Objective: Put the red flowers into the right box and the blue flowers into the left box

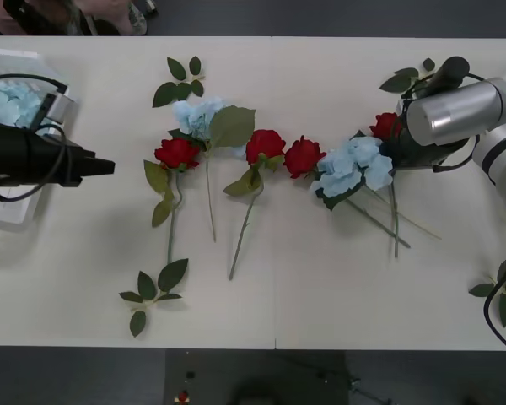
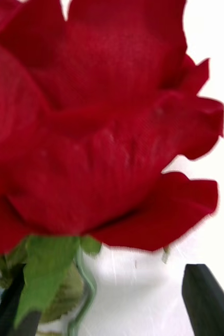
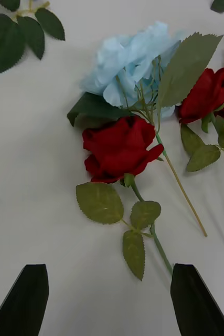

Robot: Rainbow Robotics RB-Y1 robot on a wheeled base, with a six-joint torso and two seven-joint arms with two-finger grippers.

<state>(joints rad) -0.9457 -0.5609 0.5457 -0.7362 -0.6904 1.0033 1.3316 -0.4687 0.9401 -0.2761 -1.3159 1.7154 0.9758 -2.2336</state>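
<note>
Several red flowers lie in a row on the table: one rose point(image 1: 177, 153) at the left, two point(image 1: 266, 145) point(image 1: 304, 156) in the middle, one point(image 1: 386, 126) at the right. One blue flower point(image 1: 198, 116) lies behind the left rose, another point(image 1: 354, 166) lies right of centre, and a third point(image 1: 8, 105) rests in the left box point(image 1: 8, 211). My left gripper point(image 3: 112, 307) is open, short of the left rose point(image 3: 119, 149). My right gripper point(image 2: 106, 315) is open right at the rightmost rose point(image 2: 91, 131), its stem between the fingers point(image 2: 209, 299). The right box is out of view.
Loose green leaf sprigs lie at the back point(image 1: 179, 83), at the front left point(image 1: 152, 291), behind the right arm point(image 1: 405, 80) and at the right edge point(image 1: 502, 295). Long stems trail toward the table's front edge. The right arm's silver wrist point(image 1: 451, 110) hangs over the right-hand flowers.
</note>
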